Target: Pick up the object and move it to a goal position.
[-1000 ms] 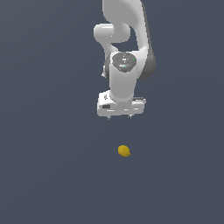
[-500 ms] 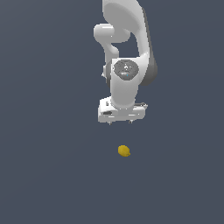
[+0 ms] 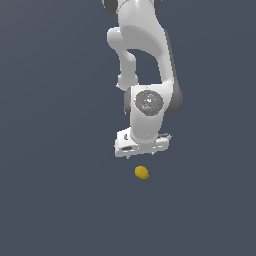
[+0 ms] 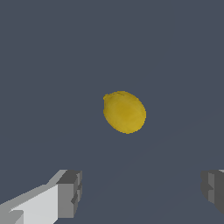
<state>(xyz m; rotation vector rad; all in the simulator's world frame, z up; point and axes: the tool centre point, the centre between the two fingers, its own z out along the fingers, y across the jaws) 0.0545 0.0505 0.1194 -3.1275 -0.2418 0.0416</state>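
Observation:
The object (image 3: 142, 172) is a small yellow lemon-like oval lying on the dark grey floor. My white gripper (image 3: 144, 154) hangs just above it, pointing down, with a short gap between its fingertips and the fruit. In the wrist view the object (image 4: 124, 112) sits centred ahead of the gripper (image 4: 140, 190). Both grey fingertips (image 4: 70, 192) stand far apart, wider than the fruit, and nothing is between them. The gripper is open.
The white arm (image 3: 142, 60) rises straight up behind the gripper toward the top of the exterior view. A uniform dark grey floor (image 3: 60, 200) surrounds the fruit on every side.
The gripper has come down steadily toward the yellow object over the last second. The object has stayed where it was.

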